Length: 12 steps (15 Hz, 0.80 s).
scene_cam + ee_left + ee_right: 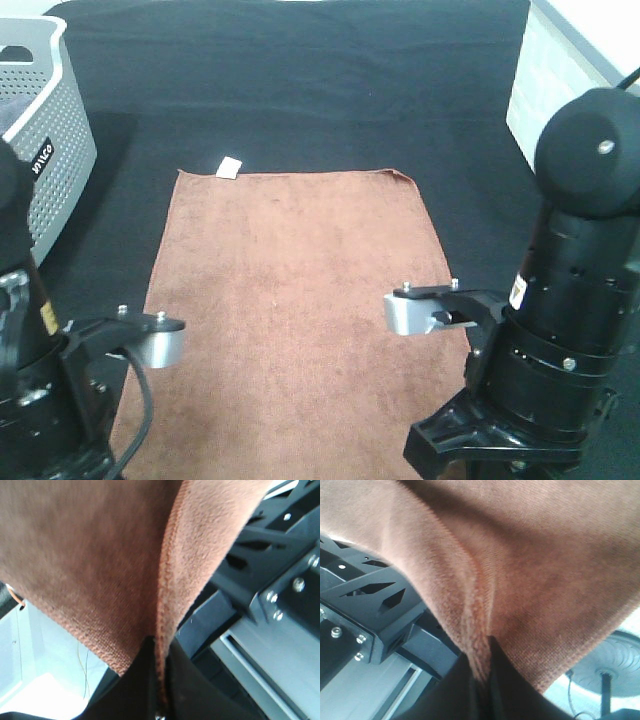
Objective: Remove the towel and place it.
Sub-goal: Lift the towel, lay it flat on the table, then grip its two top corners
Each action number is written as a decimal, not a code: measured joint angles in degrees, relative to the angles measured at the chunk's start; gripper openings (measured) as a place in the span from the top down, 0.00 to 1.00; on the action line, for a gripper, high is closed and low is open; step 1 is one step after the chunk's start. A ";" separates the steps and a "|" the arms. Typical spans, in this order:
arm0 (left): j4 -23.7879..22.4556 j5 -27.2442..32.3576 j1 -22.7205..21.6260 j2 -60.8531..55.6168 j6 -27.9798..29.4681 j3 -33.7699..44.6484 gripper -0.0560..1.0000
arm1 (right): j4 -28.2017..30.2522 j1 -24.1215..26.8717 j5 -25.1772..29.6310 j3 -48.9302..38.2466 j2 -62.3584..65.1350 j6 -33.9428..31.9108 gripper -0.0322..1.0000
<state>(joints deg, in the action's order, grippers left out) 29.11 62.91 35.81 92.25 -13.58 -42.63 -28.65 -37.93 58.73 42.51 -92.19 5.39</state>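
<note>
Clamping the towel (290,300) by its near corners, left gripper (159,655) and right gripper (481,667) face its length, seemingly running toward the far edge of the table (300,80).

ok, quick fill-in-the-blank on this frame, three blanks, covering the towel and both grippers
1. The left gripper and the right gripper are each ___ on the towel.
2. Seen from the high camera, the towel's white tag sits at its far ___ corner.
3. The table cloth beneath is ___.
Missing: shut; left; black.

Lab, black-draped table (300,80), metal frame (280,665)
</note>
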 joint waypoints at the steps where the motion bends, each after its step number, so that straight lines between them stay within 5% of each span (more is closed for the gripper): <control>1: 0.23 -0.17 0.00 0.80 0.00 -0.34 0.95 | -0.34 0.00 -0.06 0.00 -1.03 0.11 0.96; 6: 3.21 -2.23 0.63 2.06 -0.17 -0.40 0.95 | -1.78 0.00 -0.11 0.00 -2.46 0.92 0.95; 8: 3.78 -5.04 3.55 2.06 -0.17 -0.40 0.92 | -2.12 0.00 -0.11 0.00 -2.46 1.03 0.81; 10: 4.24 -7.79 6.30 2.06 0.57 -0.40 0.78 | -2.12 0.00 -0.11 0.00 -2.46 0.74 0.61; 11: 4.24 -7.79 6.30 2.06 0.57 -0.40 0.78 | -2.12 0.00 -0.11 0.00 -2.46 0.74 0.61; 12: 4.24 -9.17 7.22 2.06 1.66 -0.40 0.66 | -2.12 0.00 -0.11 0.00 -2.46 0.17 0.49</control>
<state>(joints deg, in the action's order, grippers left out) 33.35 53.74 43.03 94.31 -11.92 -43.03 -30.77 -37.93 58.61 42.51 -94.65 5.56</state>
